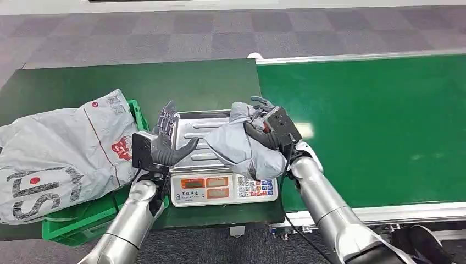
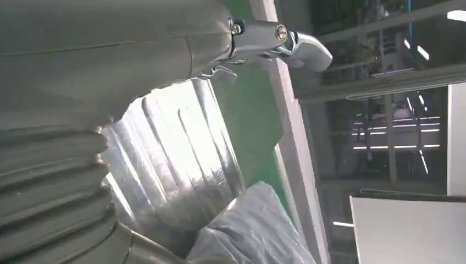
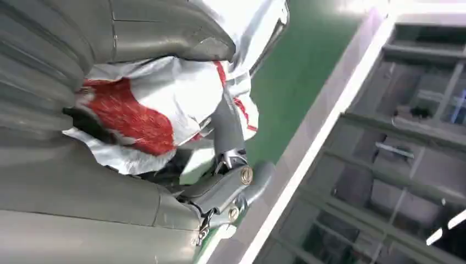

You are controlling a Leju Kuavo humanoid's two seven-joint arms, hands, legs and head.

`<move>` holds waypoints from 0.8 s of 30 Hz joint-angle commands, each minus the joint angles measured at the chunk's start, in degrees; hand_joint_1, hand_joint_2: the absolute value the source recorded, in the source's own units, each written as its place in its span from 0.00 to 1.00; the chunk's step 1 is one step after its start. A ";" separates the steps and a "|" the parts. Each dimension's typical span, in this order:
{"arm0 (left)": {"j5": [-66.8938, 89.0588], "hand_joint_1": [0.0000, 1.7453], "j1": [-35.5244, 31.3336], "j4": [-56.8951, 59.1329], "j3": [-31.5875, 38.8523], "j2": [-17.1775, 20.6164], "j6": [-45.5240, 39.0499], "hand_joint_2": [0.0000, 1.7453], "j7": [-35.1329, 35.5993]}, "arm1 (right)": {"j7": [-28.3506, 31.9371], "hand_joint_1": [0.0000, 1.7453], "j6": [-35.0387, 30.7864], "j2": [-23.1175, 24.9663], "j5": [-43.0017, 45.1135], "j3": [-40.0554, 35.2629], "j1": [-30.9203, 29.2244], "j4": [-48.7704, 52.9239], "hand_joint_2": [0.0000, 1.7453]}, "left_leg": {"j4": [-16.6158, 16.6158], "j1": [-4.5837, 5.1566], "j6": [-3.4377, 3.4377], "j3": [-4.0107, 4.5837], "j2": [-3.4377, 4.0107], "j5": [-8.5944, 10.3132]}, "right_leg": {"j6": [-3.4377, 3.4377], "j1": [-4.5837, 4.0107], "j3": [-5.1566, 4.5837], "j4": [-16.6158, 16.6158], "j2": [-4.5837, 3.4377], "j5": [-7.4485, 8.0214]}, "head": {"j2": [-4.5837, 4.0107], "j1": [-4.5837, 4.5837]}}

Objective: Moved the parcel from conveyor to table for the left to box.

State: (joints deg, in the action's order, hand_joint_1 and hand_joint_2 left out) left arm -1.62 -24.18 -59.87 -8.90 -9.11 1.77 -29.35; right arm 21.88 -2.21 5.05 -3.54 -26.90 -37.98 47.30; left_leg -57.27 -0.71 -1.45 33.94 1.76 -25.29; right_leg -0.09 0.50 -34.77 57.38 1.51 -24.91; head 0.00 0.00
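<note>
Ribbed grey cover fronts my right robot hand [image 1: 267, 127], which grips the crinkled grey plastic parcel [image 1: 242, 144] over the scale [image 1: 222, 187] and its ridged steel pan [image 1: 192, 144]. My left robot hand [image 1: 167, 137] holds nothing, fingers spread beside the pan. Larger printed bags [image 1: 60, 148] fill a green crate [image 1: 82, 225] on the green counter [image 1: 165, 82]; the conveyor [image 1: 373, 126] lies right.

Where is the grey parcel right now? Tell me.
In the head view the grey parcel is in the right hand, over the right side of the scale tray, with the left hand beside it.
</note>
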 commanded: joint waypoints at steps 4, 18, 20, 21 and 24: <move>1.23 0.00 -4.40 3.71 -2.26 1.72 -0.53 1.00 0.09 | 1.14 0.00 2.86 -6.06 3.45 7.45 -0.92 -1.11 1.00 | -0.01 -0.01 0.07 0.04 -0.38 0.05 | 0.02 0.00 0.08 -0.04 0.16 -0.01 | 0.00 0.00; 5.29 0.00 -8.15 4.13 -2.19 1.71 -5.09 1.00 -0.41 | 4.82 0.00 11.85 -3.67 11.09 10.96 -9.43 -17.19 1.00 | 0.00 0.01 0.08 0.00 -0.20 0.03 | 0.04 0.02 0.06 -0.02 -0.07 0.04 | 0.00 0.00; 5.80 0.00 -7.74 3.38 -2.19 1.84 -5.62 1.00 -0.51 | 5.76 0.00 13.35 -3.92 11.55 10.95 -8.36 -16.99 1.00 | -0.01 0.00 0.05 0.01 -0.16 0.01 | 0.04 0.02 0.05 0.00 -0.02 0.03 | 0.00 0.00; 6.63 0.00 -7.45 2.84 -2.32 2.09 -6.33 1.00 -0.67 | 6.93 0.00 16.20 -4.23 12.44 10.93 -7.58 -16.29 1.00 | 0.00 -0.01 0.04 -0.01 -0.13 0.00 | 0.04 0.01 0.07 -0.02 -0.03 0.03 | 0.00 0.00; 7.14 0.00 -7.83 3.28 -2.25 2.28 -6.54 1.00 -0.98 | 9.44 0.00 26.24 -4.81 15.52 10.79 -6.88 -16.16 0.00 | -0.01 -0.01 0.04 -0.01 -0.14 0.00 | 0.04 0.00 0.07 -0.02 -0.02 0.02 | 0.00 0.00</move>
State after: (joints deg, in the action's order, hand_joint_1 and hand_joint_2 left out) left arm 4.37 -29.24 -59.25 -9.03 -8.76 -3.85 -29.97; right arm 28.13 12.14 0.59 8.22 -17.66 -43.59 37.48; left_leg -57.30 -0.70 -1.44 33.98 1.75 -25.29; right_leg -0.04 0.51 -34.77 57.39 1.52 -24.87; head 0.00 0.00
